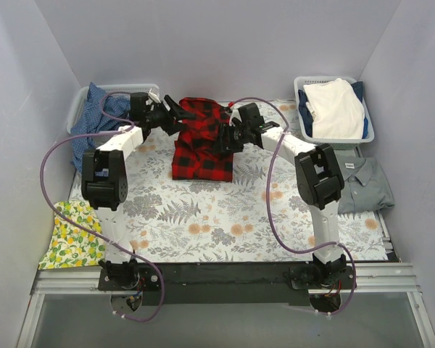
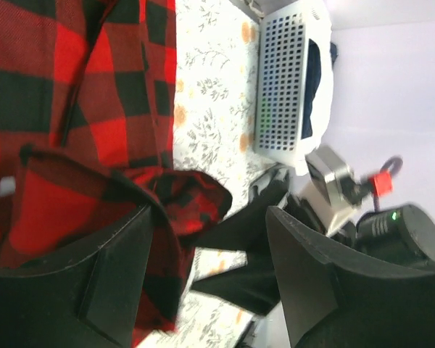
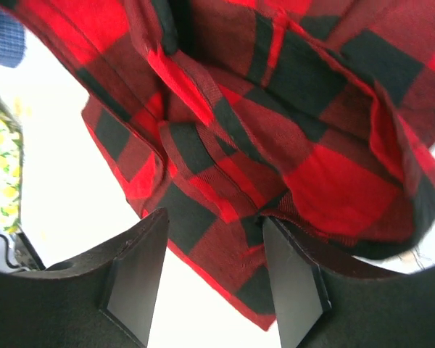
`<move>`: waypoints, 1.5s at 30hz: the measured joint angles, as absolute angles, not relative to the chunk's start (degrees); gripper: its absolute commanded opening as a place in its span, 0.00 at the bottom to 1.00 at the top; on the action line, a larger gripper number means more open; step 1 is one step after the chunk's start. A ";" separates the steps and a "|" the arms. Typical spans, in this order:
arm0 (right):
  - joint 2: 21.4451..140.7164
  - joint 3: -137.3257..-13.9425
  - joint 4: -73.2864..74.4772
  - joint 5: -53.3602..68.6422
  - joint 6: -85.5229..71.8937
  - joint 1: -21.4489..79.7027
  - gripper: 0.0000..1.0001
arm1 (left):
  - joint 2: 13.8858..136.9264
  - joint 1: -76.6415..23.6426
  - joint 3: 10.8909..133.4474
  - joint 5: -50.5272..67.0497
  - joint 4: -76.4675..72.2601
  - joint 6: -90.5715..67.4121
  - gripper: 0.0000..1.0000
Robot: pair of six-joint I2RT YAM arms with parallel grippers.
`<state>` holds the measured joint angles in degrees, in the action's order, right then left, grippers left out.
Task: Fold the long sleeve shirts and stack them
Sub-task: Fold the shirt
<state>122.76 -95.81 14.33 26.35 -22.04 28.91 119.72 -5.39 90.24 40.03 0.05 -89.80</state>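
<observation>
Partly open, the left claw [image 2: 210, 217] and right claw [image 3: 214, 217] each brush folds of the plaid shirt [image 1: 203, 148] without clamping it.

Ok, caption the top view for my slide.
Left gripper and right gripper flank the bunched plaid shirt at the table's far side; a grey shirt lies at the right edge.

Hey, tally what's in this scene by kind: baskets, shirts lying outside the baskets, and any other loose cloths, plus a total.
Baskets: 2, the left basket and the right basket
Shirts outside the baskets: 2, the red plaid shirt and the grey shirt
Other loose cloths: 1, the lemon-print cloth
Total: 5
</observation>
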 measured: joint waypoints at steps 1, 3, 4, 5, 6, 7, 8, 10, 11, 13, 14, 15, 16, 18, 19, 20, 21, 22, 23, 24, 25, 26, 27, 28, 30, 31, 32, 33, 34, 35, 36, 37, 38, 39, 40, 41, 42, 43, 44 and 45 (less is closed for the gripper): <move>123.00 -95.81 13.47 26.63 -22.52 28.91 0.62 | 117.64 -5.39 88.73 39.18 1.19 -88.51 0.63; 123.74 -96.51 11.20 26.98 -23.90 28.88 0.62 | 112.33 -5.39 85.23 36.64 4.51 -85.73 0.63; 124.18 -97.17 9.91 26.98 -24.51 28.82 0.61 | 110.45 -5.39 84.23 35.42 5.65 -84.60 0.63; 124.84 -98.24 8.84 27.00 -25.23 28.73 0.61 | 108.03 -5.39 82.96 34.15 6.83 -83.31 0.63; 125.51 -99.59 8.03 26.98 -25.65 28.67 0.61 | 105.73 -5.39 81.73 32.82 8.12 -82.08 0.63; 126.76 -101.73 6.31 26.81 -26.35 28.51 0.61 | 103.46 -5.39 80.75 31.66 9.45 -81.01 0.63; 127.90 -103.57 4.82 26.52 -26.87 28.32 0.61 | 101.45 -5.39 79.81 30.59 10.59 -79.92 0.63; 129.54 -106.15 2.72 25.43 -27.46 27.77 0.61 | 98.02 -5.39 78.41 28.91 12.64 -77.93 0.63; 130.45 -107.55 1.54 24.71 -27.81 27.35 0.61 | 96.92 -5.39 77.97 28.34 13.67 -77.19 0.63; 131.63 -109.19 0.21 23.14 -28.12 26.55 0.61 | 95.18 -5.39 76.75 27.40 15.27 -75.75 0.63; 132.00 -109.58 -0.27 22.15 -28.16 26.13 0.61 | 94.72 -5.39 76.05 27.07 15.99 -75.22 0.63; 132.14 -109.73 -0.49 21.21 -28.14 25.69 0.62 | 94.41 -5.43 75.09 26.89 16.51 -74.72 0.63; 132.16 -109.73 -0.58 20.45 -28.05 25.28 0.62 | 94.28 -5.45 74.02 26.70 17.08 -74.28 0.64; 132.16 -109.71 -0.67 18.96 -27.64 24.53 0.62 | 94.28 -5.80 71.94 26.30 18.48 -73.63 0.64; 132.14 -109.56 -0.95 18.26 -27.29 24.16 0.62 | 94.28 -6.17 70.96 26.22 19.38 -73.28 0.64; 131.92 -109.16 -1.30 17.87 -26.94 23.88 0.62 | 94.28 -6.79 70.17 25.98 20.21 -73.03 0.64; 131.50 -108.33 -1.37 17.52 -26.52 23.55 0.62 | 94.43 -7.60 69.73 25.67 21.08 -72.86 0.64; 130.78 -107.20 -0.97 17.28 -25.69 23.24 0.62 | 94.67 -8.67 69.67 25.34 22.02 -72.79 0.64; 129.99 -106.15 -0.27 17.17 -24.97 23.09 0.62 | 94.98 -10.02 69.67 24.77 22.57 -72.79 0.65; 129.01 -105.03 0.62 17.19 -24.25 23.03 0.62 | 95.31 -11.46 69.67 24.12 23.03 -72.84 0.65; 127.94 -103.90 1.67 17.23 -23.38 23.03 0.62 | 95.79 -12.93 69.67 23.57 23.62 -73.12 0.66; 126.56 -102.28 2.35 17.23 -22.48 23.07 0.62 | 96.20 -13.93 69.65 23.29 24.05 -73.56 0.66; 124.77 -100.09 3.11 17.23 -21.74 23.18 0.62 | 96.92 -15.44 69.41 23.00 24.36 -74.43 0.66; 122.80 -97.84 3.90 17.23 -20.95 23.27 0.62 | 97.41 -16.40 68.88 22.96 24.49 -75.37 0.67; 119.22 -93.84 4.82 17.26 -19.70 23.35 0.60 | 98.21 -17.39 67.13 22.81 24.60 -77.32 0.68; 117.69 -92.38 5.37 17.28 -19.16 23.40 0.59 | 98.63 -17.50 66.24 22.63 24.93 -78.24 0.68; 116.57 -91.50 5.89 17.43 -18.61 23.51 0.59 | 99.02 -17.50 65.71 22.41 25.39 -78.89 0.69; 115.83 -90.98 6.11 17.74 -18.00 23.64 0.57 | 99.61 -17.61 65.28 21.98 25.71 -79.59 0.69; 115.44 -90.91 6.35 18.04 -17.61 23.79 0.55 | 100.12 -17.78 65.06 21.61 26.00 -80.23 0.70; 115.31 -90.91 6.24 18.55 -17.15 23.94 0.53 | 100.55 -17.82 64.84 21.19 26.09 -81.01 0.71; 115.28 -90.98 6.33 19.11 -16.75 24.14 0.49 | 100.82 -17.91 64.55 20.75 25.93 -81.67 0.71; 115.37 -91.07 6.59 19.84 -16.34 24.29 0.45 | 100.95 -18.06 64.18 20.40 25.67 -82.43 0.71; 115.66 -91.35 7.18 20.49 -16.10 24.47 0.41 | 100.99 -18.24 63.83 20.16 25.36 -83.22 0.71; 116.20 -92.12 7.90 21.26 -15.94 24.64 0.32 | 101.01 -18.44 63.53 20.03 24.97 -83.92 0.71; 117.12 -93.30 8.64 21.80 -15.86 24.86 0.28 | 101.08 -18.59 63.33 19.86 24.86 -84.60 0.71; 118.58 -95.22 9.19 22.61 -15.92 25.17 0.24 | 101.10 -18.61 63.29 19.75 24.86 -85.01 0.72; 119.85 -96.62 9.34 23.16 -15.84 25.41 0.20 | 101.14 -18.65 63.24 19.57 24.75 -85.60 0.72; 121.54 -98.26 9.65 23.77 -15.86 25.69 0.18 | 101.12 -18.76 63.24 19.38 24.77 -85.84 0.72; 123.26 -100.01 10.17 24.27 -15.84 26.00 0.16 | 101.10 -18.85 63.20 19.00 24.82 -86.00 0.72; 124.97 -101.41 10.44 24.58 -15.81 26.30 0.12 | 100.95 -18.90 63.05 18.50 24.88 -85.97 0.73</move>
<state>124.97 -101.41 10.44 24.58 -15.81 26.30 100.95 -18.90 63.05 18.50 24.88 -85.97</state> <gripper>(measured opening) 0.192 0.714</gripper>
